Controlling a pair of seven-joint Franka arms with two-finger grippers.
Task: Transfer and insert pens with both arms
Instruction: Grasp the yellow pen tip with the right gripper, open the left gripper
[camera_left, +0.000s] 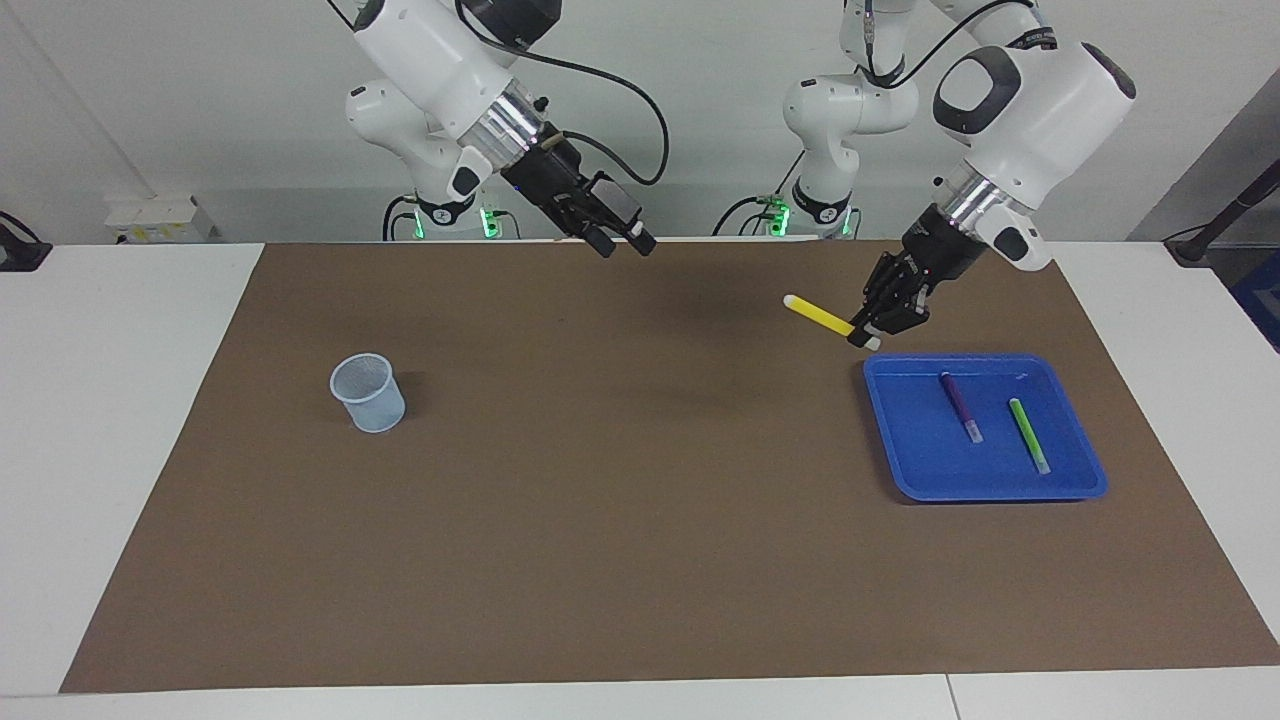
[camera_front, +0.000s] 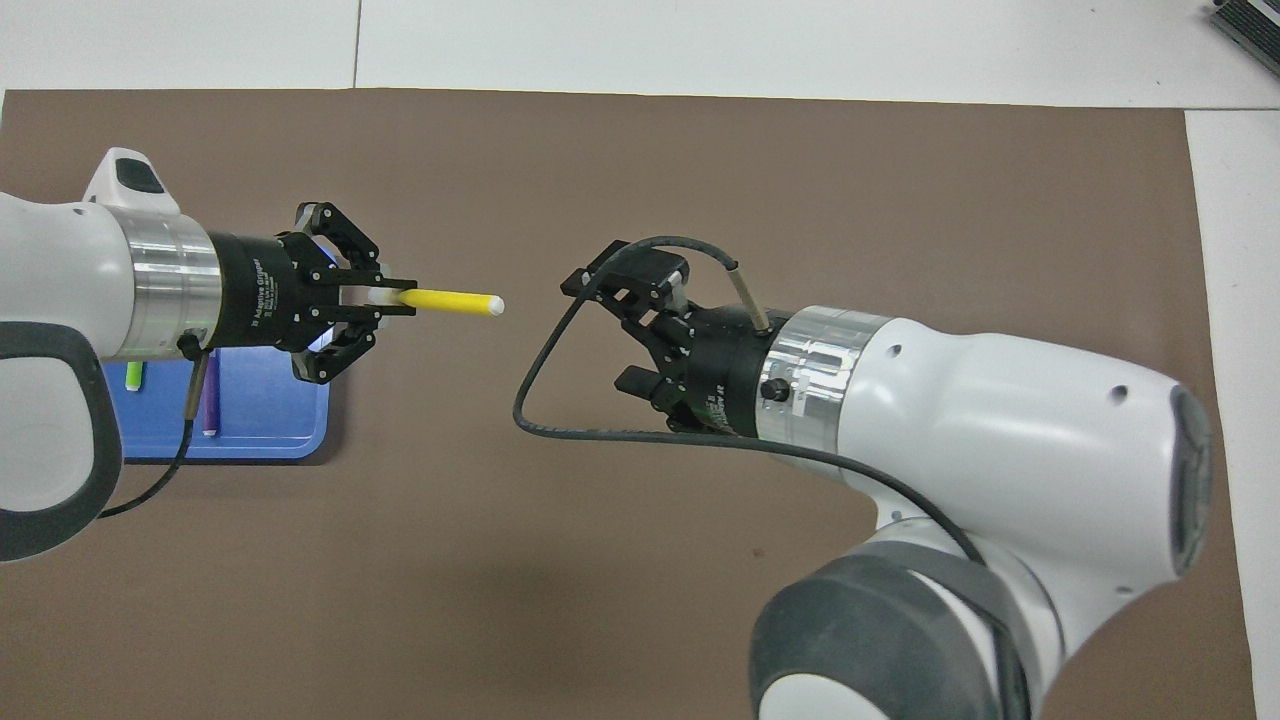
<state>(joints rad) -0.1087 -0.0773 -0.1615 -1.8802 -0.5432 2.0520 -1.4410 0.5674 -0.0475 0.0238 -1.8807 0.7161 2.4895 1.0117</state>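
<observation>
My left gripper (camera_left: 868, 338) (camera_front: 385, 300) is shut on one end of the yellow pen (camera_left: 820, 315) (camera_front: 450, 299). It holds the pen nearly level in the air over the brown mat, just off the blue tray (camera_left: 985, 484) (camera_front: 280, 420). The pen's free end points at my right gripper (camera_left: 625, 244) (camera_front: 612, 332), which hangs open and empty over the middle of the mat, a short gap from the pen's tip. The purple pen (camera_left: 960, 407) (camera_front: 210, 405) and the green pen (camera_left: 1028, 436) (camera_front: 132, 375) lie in the tray.
A pale mesh cup (camera_left: 370, 393) stands upright on the mat toward the right arm's end of the table; the right arm hides it in the overhead view. The brown mat (camera_left: 640, 520) covers most of the white table.
</observation>
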